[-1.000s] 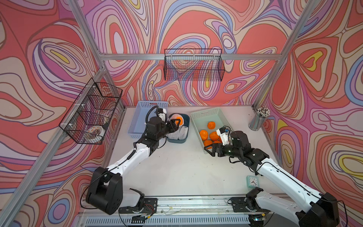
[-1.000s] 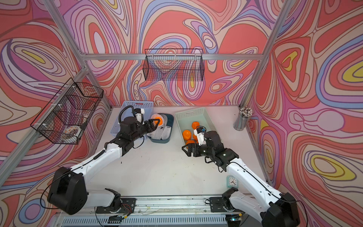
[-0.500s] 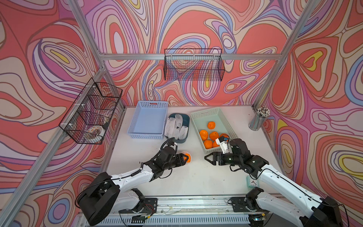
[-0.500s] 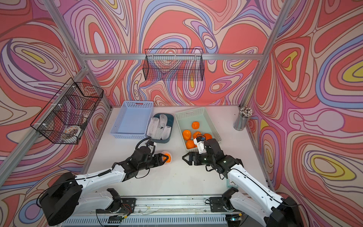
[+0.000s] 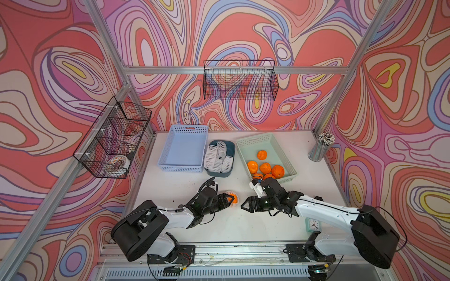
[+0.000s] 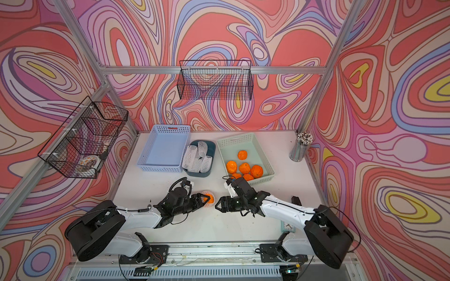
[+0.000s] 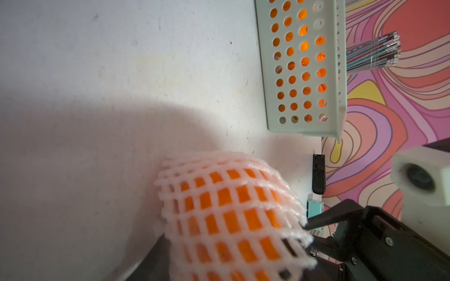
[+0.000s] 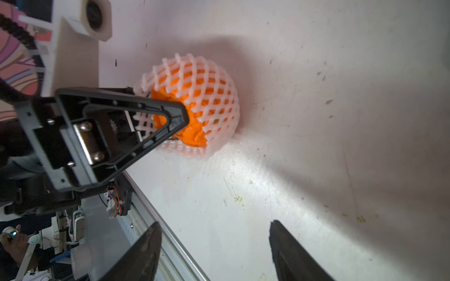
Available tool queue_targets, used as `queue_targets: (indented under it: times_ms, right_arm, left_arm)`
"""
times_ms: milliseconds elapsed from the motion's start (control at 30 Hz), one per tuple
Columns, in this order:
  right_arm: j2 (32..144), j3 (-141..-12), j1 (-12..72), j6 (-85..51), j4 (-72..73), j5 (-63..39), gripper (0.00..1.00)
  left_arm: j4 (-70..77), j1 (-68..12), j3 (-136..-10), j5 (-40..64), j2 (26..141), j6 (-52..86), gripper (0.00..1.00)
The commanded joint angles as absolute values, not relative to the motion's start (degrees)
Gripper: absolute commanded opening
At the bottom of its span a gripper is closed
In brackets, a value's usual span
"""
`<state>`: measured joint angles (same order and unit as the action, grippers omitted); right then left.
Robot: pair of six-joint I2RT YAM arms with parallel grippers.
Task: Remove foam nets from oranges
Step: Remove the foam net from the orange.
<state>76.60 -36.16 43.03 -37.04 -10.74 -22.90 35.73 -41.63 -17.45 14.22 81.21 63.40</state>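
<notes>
A white table (image 5: 175, 192) stands between walls (image 5: 243, 36) with a swirling pattern of red, pink, purple and yellow, inside an aluminium frame (image 5: 219, 70). At the far side of the table three containers stand in one row: a light blue basket (image 5: 185, 150), just beside it a dark blue bin (image 5: 231, 148), then a mint green basket (image 5: 254, 138). A cup of thin sticks (image 5: 321, 149) stands in the far right corner. A small mint clock (image 5: 313, 224) sits near the front right edge, with a small black object (image 6: 295, 200) near it. A black wire basket (image 5: 239, 82) hangs on the back wall, and a divided wire basket (image 5: 112, 138) on the left wall.
</notes>
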Motion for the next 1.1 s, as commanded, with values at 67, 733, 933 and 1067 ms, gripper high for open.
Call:
queue_targets:
  times_ms: [67, 733, 933, 1067]
  right_arm:
    - [81.0, -40.3, 43.8, -37.6, -6.5, -19.7, 0.66]
    - [91.5, -44.6, 43.8, -37.7, -5.1, -17.6, 0.25]
    - [89.9, -42.9, 43.8, -38.0, -4.8, -17.0, 0.21]
    - [90.4, -42.2, 43.8, -37.9, -3.8, -17.3, 0.16]
  left_arm:
    - [32.8, -42.0, -16.3, 16.3, 80.5, 64.8, 0.51]
    - [30.6, -42.0, -15.8, 16.4, 75.0, 63.9, 0.45]
    - [31.7, -42.0, -14.9, 16.4, 71.9, 63.5, 0.42]
    - [35.9, -42.0, -13.6, 16.7, 71.4, 64.0, 0.38]
